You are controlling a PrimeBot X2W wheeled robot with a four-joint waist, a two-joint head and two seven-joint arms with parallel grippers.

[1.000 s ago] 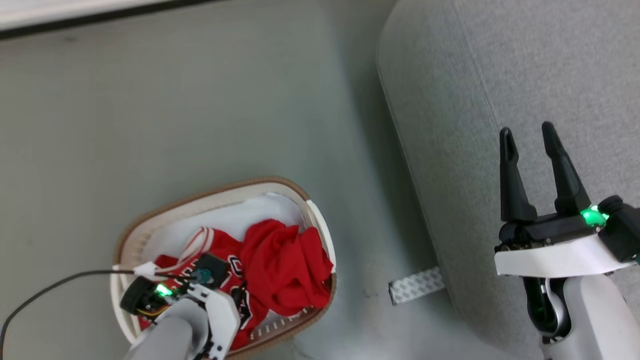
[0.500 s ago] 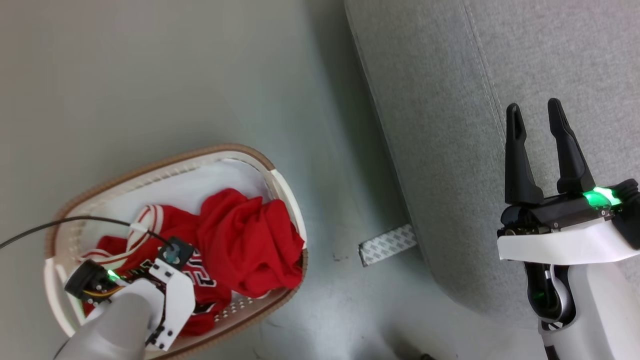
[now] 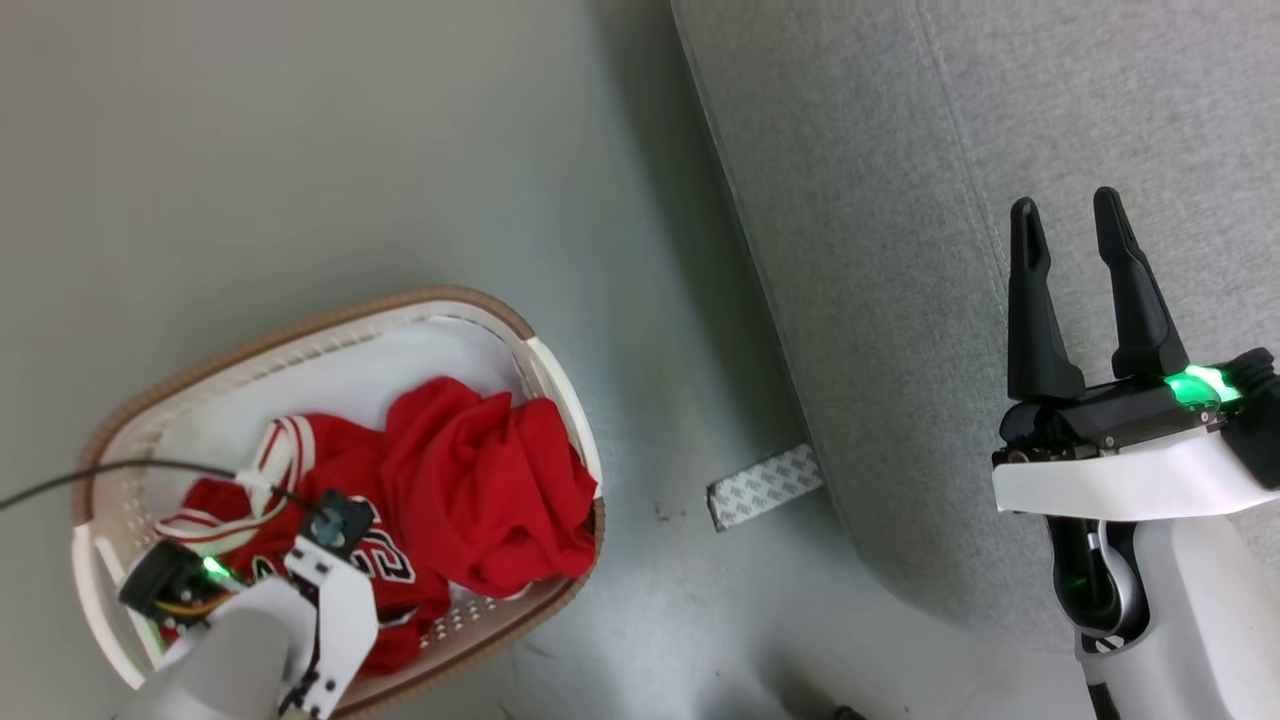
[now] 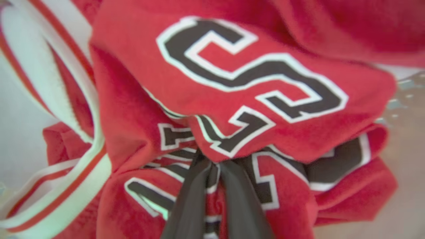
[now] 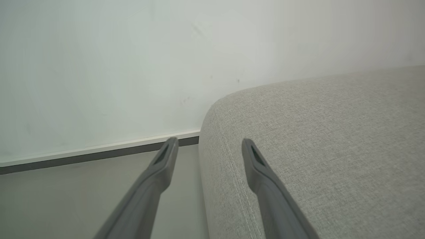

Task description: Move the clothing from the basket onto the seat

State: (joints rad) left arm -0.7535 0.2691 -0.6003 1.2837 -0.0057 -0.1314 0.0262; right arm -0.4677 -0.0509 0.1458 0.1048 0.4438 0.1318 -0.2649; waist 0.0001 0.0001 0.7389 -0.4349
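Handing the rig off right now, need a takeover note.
Left gripper: shut on a fold of the red jersey with white trim and black-and-white lettering.
Right gripper: open, empty, above the large light-grey fabric seat.
Jersey and plain red garment both lie in the oval cream-white perforated plastic basket.
Done: jersey gripped, nothing on the seat yet.
To do: lift and carry both garments to the seat.

A dotted pale strip [image 3: 765,487] lies flat on the grey floor [image 3: 300,150].

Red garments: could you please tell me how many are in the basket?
2: the lettered jersey on the left, the plain garment on the right; others may hide beneath.
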